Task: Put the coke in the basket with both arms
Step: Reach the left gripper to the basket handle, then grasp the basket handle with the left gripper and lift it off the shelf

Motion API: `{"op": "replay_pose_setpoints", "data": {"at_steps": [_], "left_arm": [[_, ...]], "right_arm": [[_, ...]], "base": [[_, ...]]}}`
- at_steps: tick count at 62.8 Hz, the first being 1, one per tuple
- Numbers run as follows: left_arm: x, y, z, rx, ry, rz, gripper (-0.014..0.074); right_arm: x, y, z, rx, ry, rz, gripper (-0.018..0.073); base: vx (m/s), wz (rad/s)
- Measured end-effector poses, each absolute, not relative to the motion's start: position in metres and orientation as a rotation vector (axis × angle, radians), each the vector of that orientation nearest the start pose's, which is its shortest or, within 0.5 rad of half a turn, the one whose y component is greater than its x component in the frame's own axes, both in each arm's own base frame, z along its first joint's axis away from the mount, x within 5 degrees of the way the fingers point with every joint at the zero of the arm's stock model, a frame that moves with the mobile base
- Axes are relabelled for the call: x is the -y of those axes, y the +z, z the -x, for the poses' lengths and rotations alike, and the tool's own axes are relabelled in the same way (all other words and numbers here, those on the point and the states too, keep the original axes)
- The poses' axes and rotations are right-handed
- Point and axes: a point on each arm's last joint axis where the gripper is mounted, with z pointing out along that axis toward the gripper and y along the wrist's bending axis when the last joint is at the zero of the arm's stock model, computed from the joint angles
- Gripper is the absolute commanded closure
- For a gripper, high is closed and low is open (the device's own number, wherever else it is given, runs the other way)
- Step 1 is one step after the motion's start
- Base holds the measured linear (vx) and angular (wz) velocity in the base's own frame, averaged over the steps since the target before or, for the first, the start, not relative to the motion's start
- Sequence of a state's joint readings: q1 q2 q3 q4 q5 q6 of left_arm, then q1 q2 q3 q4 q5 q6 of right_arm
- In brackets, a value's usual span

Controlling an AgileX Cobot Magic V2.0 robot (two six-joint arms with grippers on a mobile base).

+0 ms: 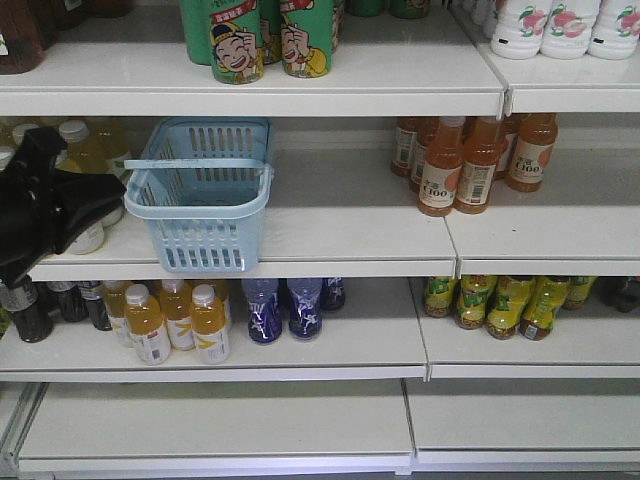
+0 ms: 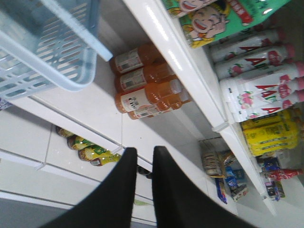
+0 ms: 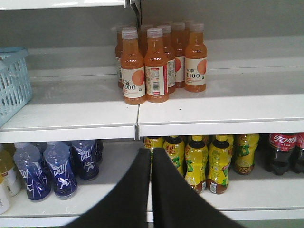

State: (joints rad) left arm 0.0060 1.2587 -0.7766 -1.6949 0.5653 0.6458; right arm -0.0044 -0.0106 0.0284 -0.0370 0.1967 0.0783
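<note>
The light blue basket (image 1: pixel 205 195) stands on the middle shelf, left of centre, with its handle partly raised across the opening. It also shows as the basket (image 2: pixel 42 42) at the upper left and the basket (image 3: pixel 12 80) at the left edge. No coke can shows in any view. My left gripper (image 1: pixel 100 210) hangs just left of the basket. In its wrist view the left gripper (image 2: pixel 144 151) has a narrow gap and holds nothing. My right gripper (image 3: pixel 151 151) is shut and empty, pointing at the lower shelf.
Orange juice bottles (image 1: pixel 470 160) stand on the middle shelf to the right. Green cans (image 1: pixel 260 40) and white bottles (image 1: pixel 550 25) fill the top shelf. Below are blue bottles (image 1: pixel 285 308), yellow tea bottles (image 1: pixel 500 305) and dark cola bottles (image 3: pixel 282 152).
</note>
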Motion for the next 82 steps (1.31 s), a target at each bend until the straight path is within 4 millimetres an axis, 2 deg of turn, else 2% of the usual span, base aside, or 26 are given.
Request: {"op": "replay_pose_setpoints", "data": {"at_steps": [12,21,36,46,64,82], "left_arm": [[0.047,0.275,-0.283,-2.007,-1.226,0.763,0.0178],[0.047,0.261,-0.298,-2.045,-1.217,0.799,0.0101],[0.046,0.268,-0.336,-2.019,-1.217,0.781,0.0099],[0.043,0.264,-0.364,-2.003,-1.184,0.817,0.0100],[0.042,0.247,-0.414,-1.988,-1.210,0.885,0.0100],[0.041,0.225,-0.456,-1.979,-1.231,0.929,0.0104]], "right_arm": [[0.001,0.186,-0.056,-1.697,0.022,-0.045,0.0565],[0.001,0.186,-0.056,-1.697,0.022,-0.045,0.0565],[0.001,0.186,-0.056,-1.697,0.022,-0.045,0.0565],[0.001,0.186,-0.056,-1.697,0.022,-0.045,0.0565],[0.001,0.186,-0.056,-1.697,0.022,-0.045,0.0565],[0.001,0.186,-0.056,-1.697,0.022,-0.045,0.0565]], "base": [[0.00,0.00],[0.00,0.00],[0.00,0.00],[0.00,0.00],[0.00,0.00],[0.00,0.00]]}}
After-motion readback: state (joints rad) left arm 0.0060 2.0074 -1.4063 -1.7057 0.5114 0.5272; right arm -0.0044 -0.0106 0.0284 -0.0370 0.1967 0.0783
